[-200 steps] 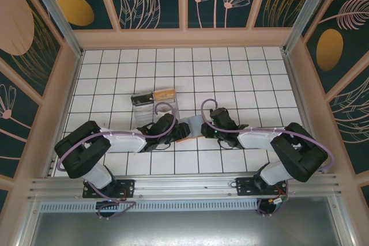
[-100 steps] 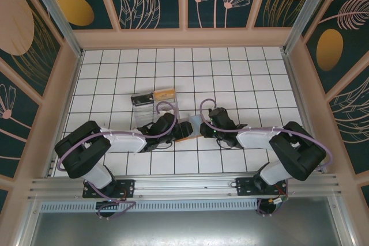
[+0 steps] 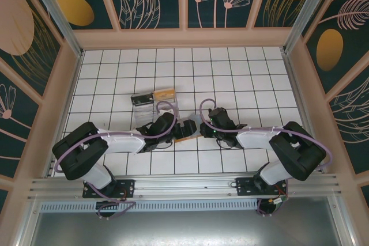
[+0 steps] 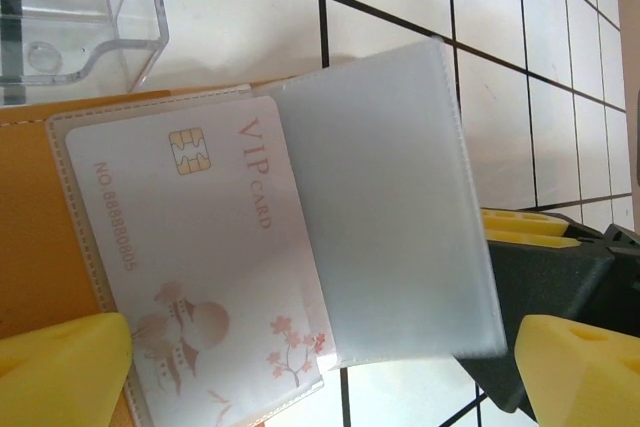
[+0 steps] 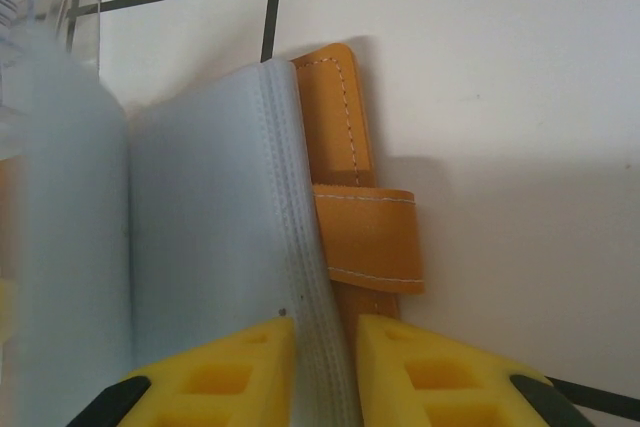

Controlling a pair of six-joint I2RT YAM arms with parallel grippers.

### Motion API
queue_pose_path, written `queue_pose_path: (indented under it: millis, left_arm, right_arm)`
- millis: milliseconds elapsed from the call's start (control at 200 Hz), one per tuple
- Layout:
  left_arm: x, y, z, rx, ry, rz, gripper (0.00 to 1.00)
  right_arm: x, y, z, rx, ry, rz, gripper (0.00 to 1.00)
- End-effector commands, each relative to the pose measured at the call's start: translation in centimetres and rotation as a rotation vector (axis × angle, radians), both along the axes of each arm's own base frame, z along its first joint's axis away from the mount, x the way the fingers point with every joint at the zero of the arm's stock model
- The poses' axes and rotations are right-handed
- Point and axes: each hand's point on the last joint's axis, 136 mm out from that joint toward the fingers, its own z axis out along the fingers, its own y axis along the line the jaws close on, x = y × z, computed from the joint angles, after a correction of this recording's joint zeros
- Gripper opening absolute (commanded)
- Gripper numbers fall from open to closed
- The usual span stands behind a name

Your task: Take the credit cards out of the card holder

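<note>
Top external view shows the white tiled counter (image 3: 230, 73) with both arms meeting over the card holder (image 3: 183, 137), which lies opened between the two sets of jaws. The right jaws (image 5: 320, 367) are narrowed onto the stitched outer edge of its grey-blue sleeves, pinning it. The left jaws (image 4: 320, 387) stand wide, one yellow finger on each side of the open leaf, gripping nothing. Between those fingers a pale credit card (image 4: 200, 267) marked VIP sits inside its pocket, a frosted sleeve (image 4: 390, 197) lying beside it. No card lies loose on the counter that I can see, so the task looks barely begun, with every card left to pull out. A clear plastic tray (image 4: 80, 7) sits just beyond the left jaws, close enough to crowd a sideways pull. The orange strap (image 5: 370, 237) just ahead of the right jaws could snag.
</note>
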Motion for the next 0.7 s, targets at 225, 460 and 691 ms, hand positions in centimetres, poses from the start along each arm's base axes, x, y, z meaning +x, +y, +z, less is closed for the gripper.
queue_pose_path:
  millis: [225, 460, 691]
  left_arm:
    - [-0.1, 1.1, 0.8, 0.038, -0.032, 0.010, 0.98]
    - [0.0, 3.1, 0.5, 0.107, -0.050, 0.058, 0.91]
    - [0.3, 3.7, 0.3, 0.121, -0.069, 0.081, 0.36]
  right_arm:
    - [-1.1, -1.9, -0.8, -0.070, 0.045, -0.042, 0.28]
    - [0.5, -2.1, 4.3, -0.015, -0.087, -0.076, 0.30]
    - [0.5, 1.1, 6.9, 0.119, -0.088, 0.016, 0.24]
